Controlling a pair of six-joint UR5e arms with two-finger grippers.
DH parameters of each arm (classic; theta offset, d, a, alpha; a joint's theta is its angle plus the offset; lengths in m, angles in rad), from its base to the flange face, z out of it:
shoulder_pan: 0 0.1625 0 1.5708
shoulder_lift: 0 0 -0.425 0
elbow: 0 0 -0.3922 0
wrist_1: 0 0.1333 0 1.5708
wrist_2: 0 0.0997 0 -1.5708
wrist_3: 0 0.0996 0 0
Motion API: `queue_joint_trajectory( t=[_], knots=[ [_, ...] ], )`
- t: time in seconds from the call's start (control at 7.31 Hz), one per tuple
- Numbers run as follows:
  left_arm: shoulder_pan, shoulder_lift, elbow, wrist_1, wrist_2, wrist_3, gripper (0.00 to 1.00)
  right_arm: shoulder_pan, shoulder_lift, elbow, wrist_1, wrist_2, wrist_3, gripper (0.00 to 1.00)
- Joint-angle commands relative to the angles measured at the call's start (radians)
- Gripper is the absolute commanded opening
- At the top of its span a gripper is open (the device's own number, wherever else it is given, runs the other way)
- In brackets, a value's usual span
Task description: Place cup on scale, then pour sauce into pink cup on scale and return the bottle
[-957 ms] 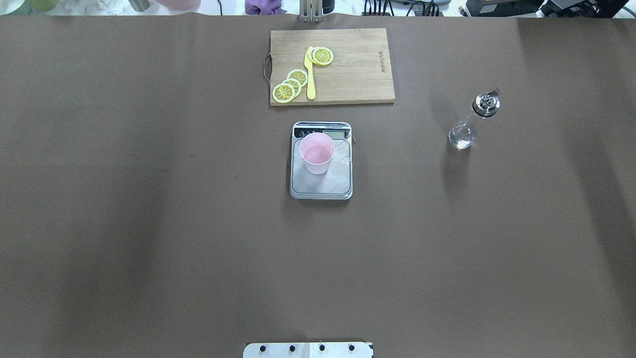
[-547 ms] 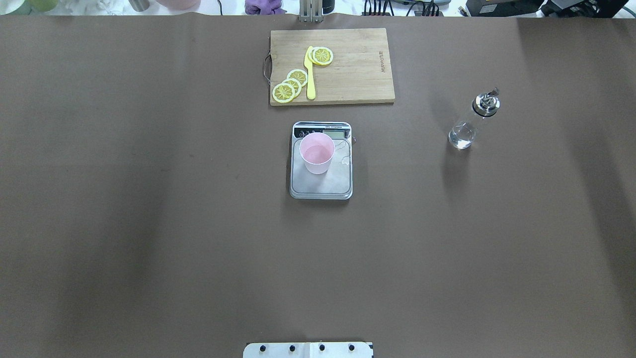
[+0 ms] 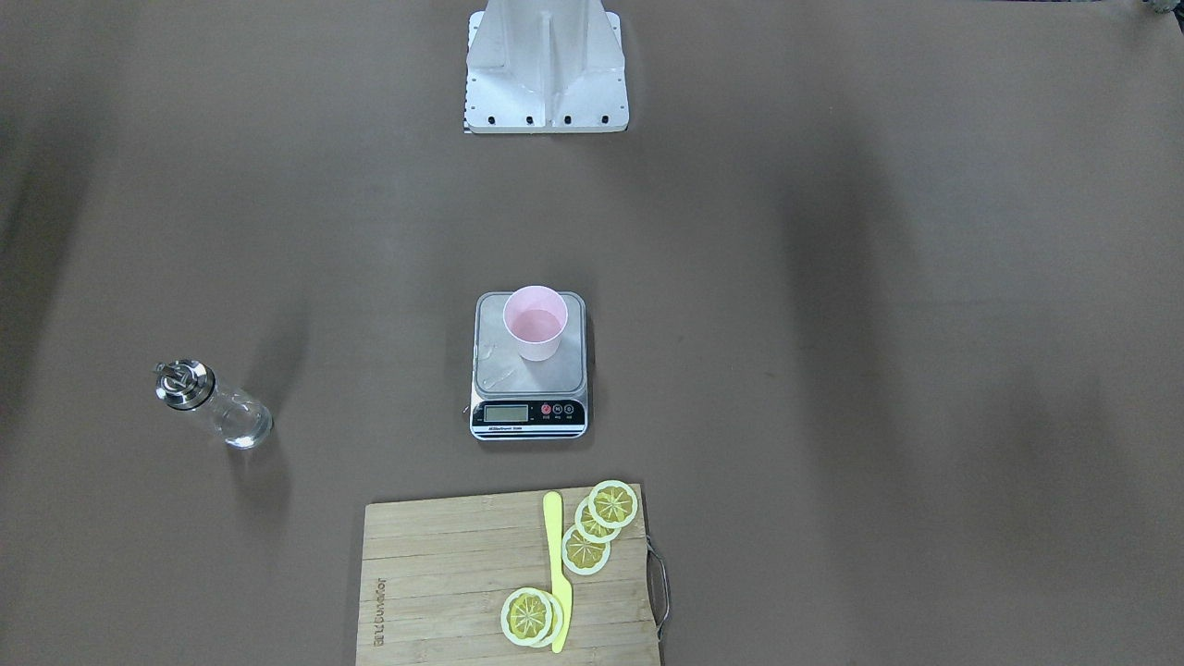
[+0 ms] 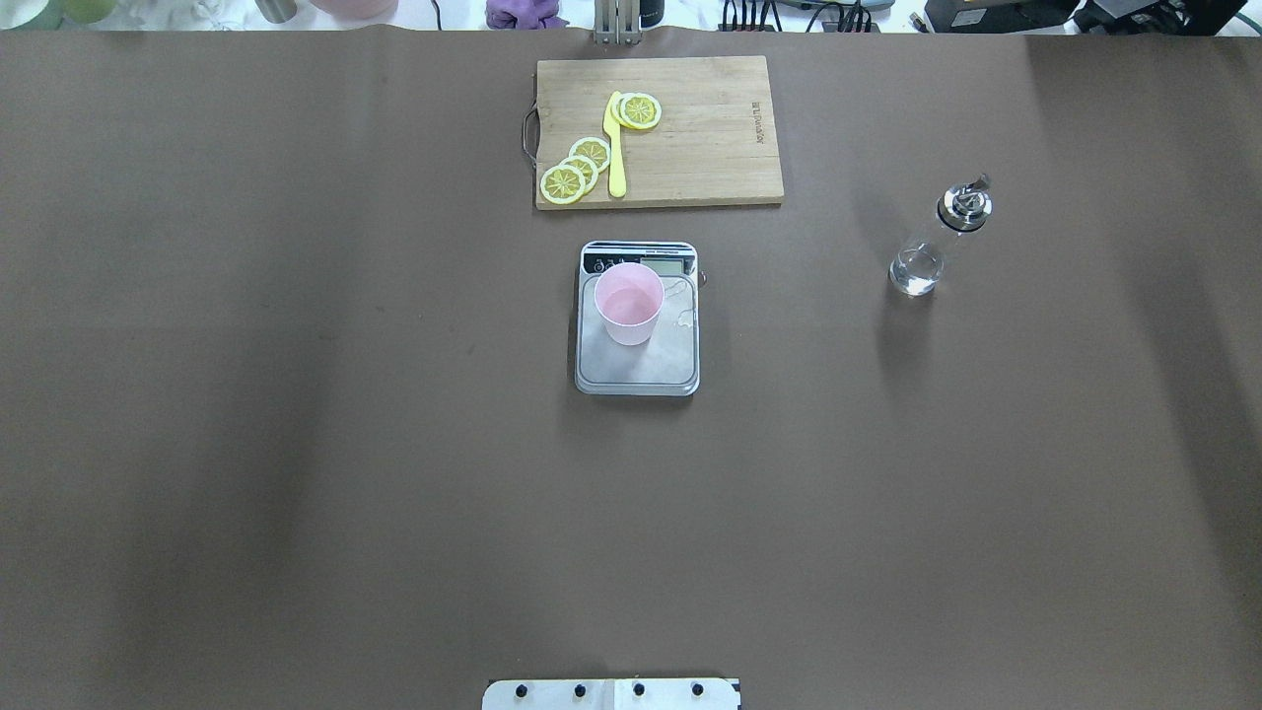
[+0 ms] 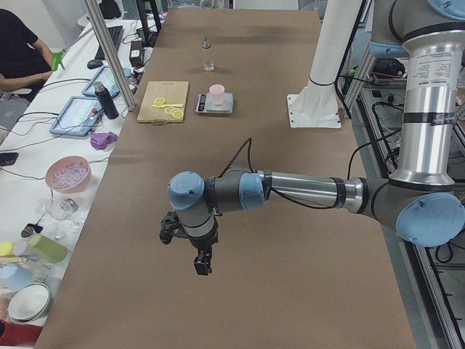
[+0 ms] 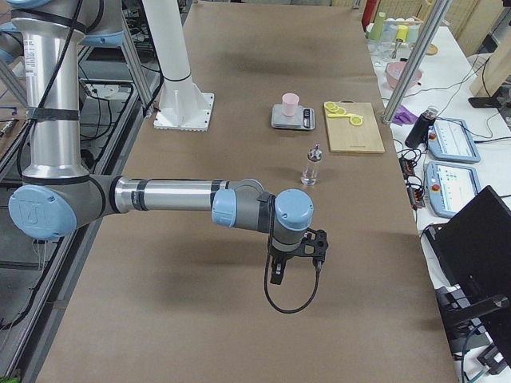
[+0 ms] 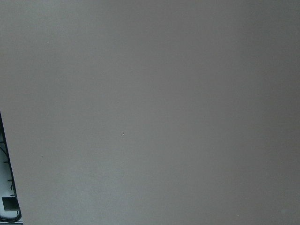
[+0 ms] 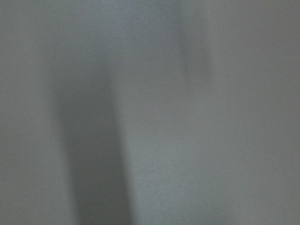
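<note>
Nothing has shifted: cup point(image 4: 629, 301) on scale point(image 4: 637, 370), bottle point(image 4: 932, 247) upright well apart on surface point(image 4: 296, 394), task likely finished; left claw point(image 5: 202, 263) and right claw point(image 6: 275, 276) far off, opening cannot be told.

Brown table point(image 4: 296, 414); white side desk point(image 5: 35, 149) alongside.

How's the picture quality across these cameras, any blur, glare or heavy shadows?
Wrist views: mostly soft, featureless table, the right one crossed by a dark shadow band. Overhead: sharp, broad soft shadows streak the table, the scale reflects pale light. Front-facing: sharp, the bottle casts a shadow.
</note>
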Motion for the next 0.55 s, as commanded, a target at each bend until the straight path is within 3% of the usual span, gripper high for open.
queue_joint_trajectory(
  t=[0.0,0.41],
  knots=[
    [0.000,0.001,-0.001,0.000,0.001,0.000,0.99,0.004,0.000,0.006,0.000,0.000,0.000,1.00],
    [0.000,-0.004,-0.002,0.002,0.001,0.001,0.99,0.004,-0.001,0.018,0.000,0.000,0.002,1.00]
  ],
)
